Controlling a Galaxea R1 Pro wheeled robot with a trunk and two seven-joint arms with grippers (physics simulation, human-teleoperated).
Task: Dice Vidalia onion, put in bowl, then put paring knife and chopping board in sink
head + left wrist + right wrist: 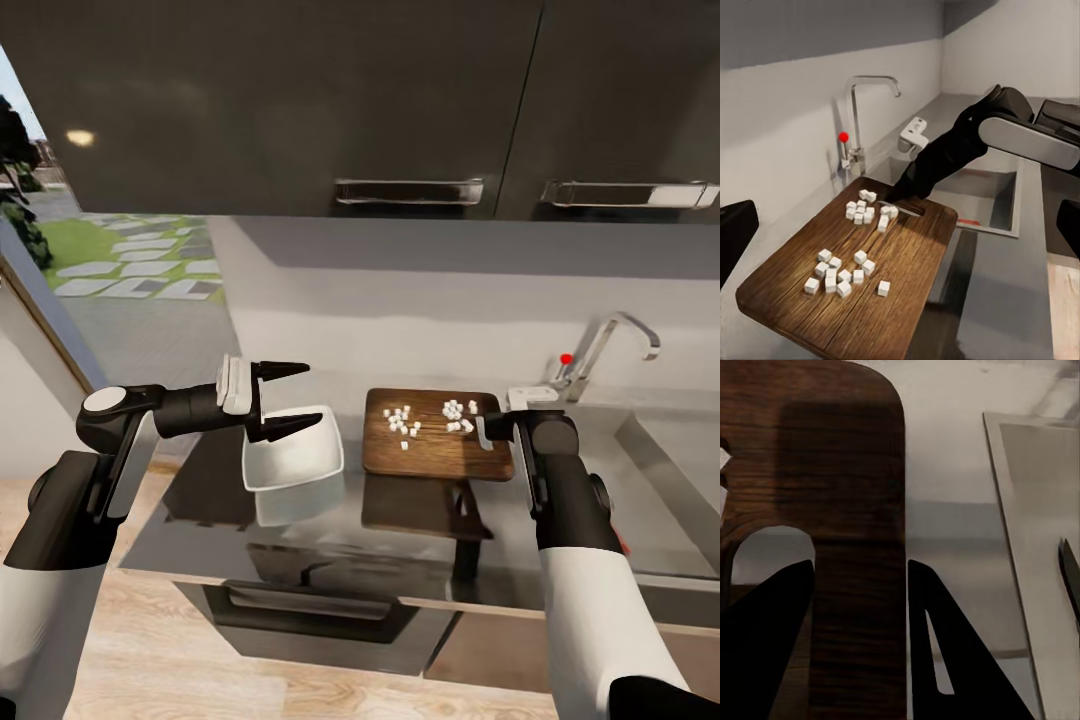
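Observation:
The dark wooden chopping board (pixel 437 450) is held up above the countertop (pixel 200 510) left of the sink (pixel 670 450). White diced onion (pixel 400 420) sits on it in two clusters (pixel 840 274). My right gripper (pixel 490 430) is at the board's right end, shut on the strip beside the slot hole (pixel 859 566). The white bowl (pixel 295 450) stands left of the board, and no dice show in it. Just above it hovers my left gripper (pixel 310 394), open and holding nothing. A slim dark shape (pixel 1069 577), seemingly the paring knife, lies on the sink's steel.
The chrome tap (pixel 610 345) with its red knob rises behind the sink's left corner. Black upper cabinets (pixel 400 100) with bar handles hang over the counter. The countertop's left end meets an open doorway (pixel 120 270). A small red item (pixel 967 222) lies in the basin.

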